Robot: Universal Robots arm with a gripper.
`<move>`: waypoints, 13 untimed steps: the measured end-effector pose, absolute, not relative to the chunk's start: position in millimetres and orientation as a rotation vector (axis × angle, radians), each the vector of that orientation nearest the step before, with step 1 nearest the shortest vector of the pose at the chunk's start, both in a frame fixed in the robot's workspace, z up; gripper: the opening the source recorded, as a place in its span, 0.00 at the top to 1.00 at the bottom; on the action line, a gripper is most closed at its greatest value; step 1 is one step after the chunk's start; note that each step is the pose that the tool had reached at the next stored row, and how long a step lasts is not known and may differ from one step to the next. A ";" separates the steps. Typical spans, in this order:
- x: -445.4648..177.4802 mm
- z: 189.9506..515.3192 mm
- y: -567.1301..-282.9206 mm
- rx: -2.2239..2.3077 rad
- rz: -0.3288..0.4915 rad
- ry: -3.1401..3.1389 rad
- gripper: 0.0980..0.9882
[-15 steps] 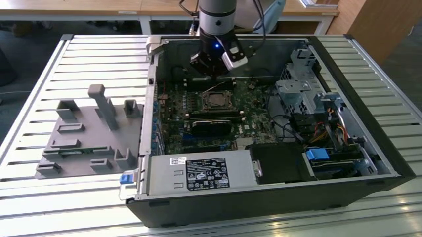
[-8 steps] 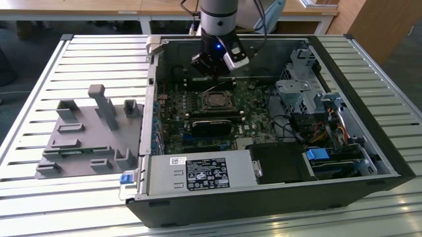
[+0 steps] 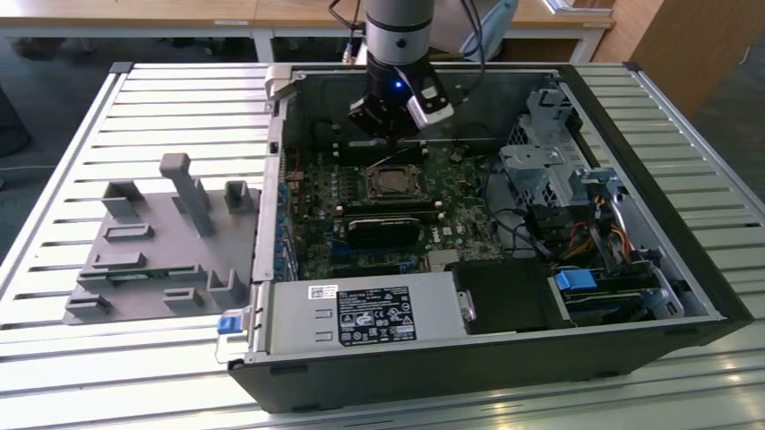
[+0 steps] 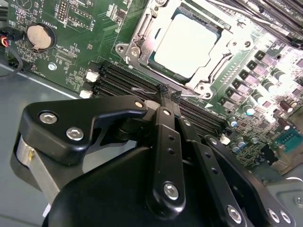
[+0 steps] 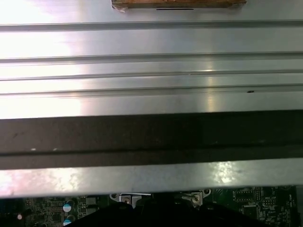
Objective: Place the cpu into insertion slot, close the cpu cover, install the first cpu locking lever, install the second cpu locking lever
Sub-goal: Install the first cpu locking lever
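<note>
The cpu (image 4: 187, 45) lies flat in the insertion slot (image 3: 389, 183) on the green board, its silver face showing. The cpu cover (image 4: 142, 38), a silver frame, is down around the chip. A thin wire locking lever (image 4: 141, 89) runs along the socket's near edge. My gripper (image 4: 165, 94) is shut, its black tips together right at that lever's end; whether they pinch the wire I cannot tell. In the exterior view the gripper (image 3: 386, 134) hangs just behind the socket, inside the open computer case.
Black memory slots (image 4: 118, 78) lie beneath the gripper, beside the socket. A long black card (image 3: 382, 229) sits in front of the socket, a drive cage (image 3: 544, 170) toward the exterior view's right, and a power supply (image 3: 358, 313) at the front. A grey fixture (image 3: 156, 242) stands outside the case.
</note>
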State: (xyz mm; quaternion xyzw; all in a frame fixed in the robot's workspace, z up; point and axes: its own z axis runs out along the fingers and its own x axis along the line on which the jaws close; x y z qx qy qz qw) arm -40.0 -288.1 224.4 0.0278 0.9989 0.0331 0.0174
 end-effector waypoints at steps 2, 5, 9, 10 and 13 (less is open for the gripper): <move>-39.5 224.1 -287.9 0.087 0.103 3.104 0.99; -38.8 223.7 -287.5 0.087 0.102 3.104 0.99; -37.7 223.2 -286.7 0.086 0.102 3.104 0.99; -37.4 223.0 -286.5 0.086 0.102 3.104 0.99; -35.7 222.4 -286.2 0.087 0.103 3.104 0.99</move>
